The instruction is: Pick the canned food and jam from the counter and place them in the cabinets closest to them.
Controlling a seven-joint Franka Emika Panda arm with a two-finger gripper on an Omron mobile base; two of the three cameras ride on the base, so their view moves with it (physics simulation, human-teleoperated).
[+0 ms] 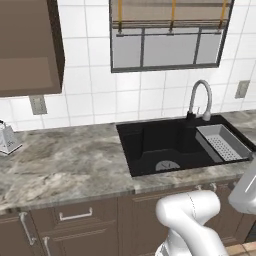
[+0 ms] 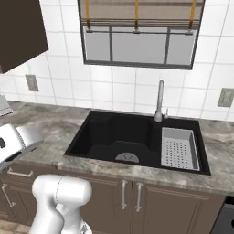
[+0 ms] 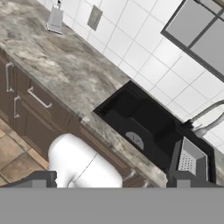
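Counter [image 1: 65, 165] along the tiled wall [image 1: 135, 95], above the base cupboards [image 1: 75, 220] with bar handles. Sink [image 1: 165, 145] sunk into the counter toward its right end, reaching nearly from back edge to front edge. Faucet [image 1: 200, 100] at the sink's back edge, toward its right corner. Drainer tray [image 1: 222, 142] in the sink's right part, just below the faucet. Metal grater [image 1: 7, 137] near the counter's left end, close to the back edge, well apart from the sink. Wall outlet [image 1: 38, 105] behind and just right of the grater. Wall cabinet [image 1: 30, 45] above the counter's left end. Window [image 1: 167, 35] on the wall above the sink. Second outlet [image 1: 242, 89] right of the faucet.
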